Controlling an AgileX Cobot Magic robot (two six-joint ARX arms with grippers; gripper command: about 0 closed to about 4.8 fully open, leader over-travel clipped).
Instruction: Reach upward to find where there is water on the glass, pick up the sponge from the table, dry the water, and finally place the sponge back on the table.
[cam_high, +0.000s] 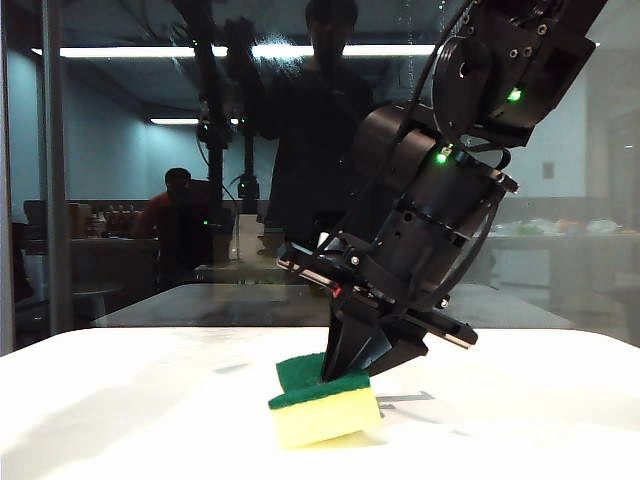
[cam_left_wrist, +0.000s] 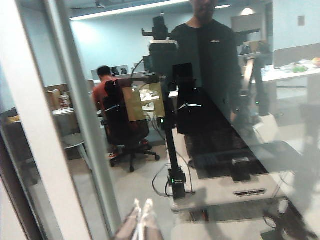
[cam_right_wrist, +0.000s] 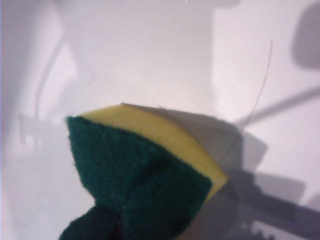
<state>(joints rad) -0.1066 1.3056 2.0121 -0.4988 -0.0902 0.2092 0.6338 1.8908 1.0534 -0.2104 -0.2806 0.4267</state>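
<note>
Where the white table meets the dark glass, the right gripper comes down steeply from the upper right of the exterior view, its jaws drawn together and clamped on the sponge. The sponge sits tilted, its green scouring face up and pinched into a fold in the right wrist view, the yellow foam underneath with one lower edge on the table. The left gripper is raised before the glass, facing the pane beside its grey frame bar; only its pale fingertips show, lying close together, pressed nearly side by side. Faint pale streaks of water run down the glass high up.
</note>
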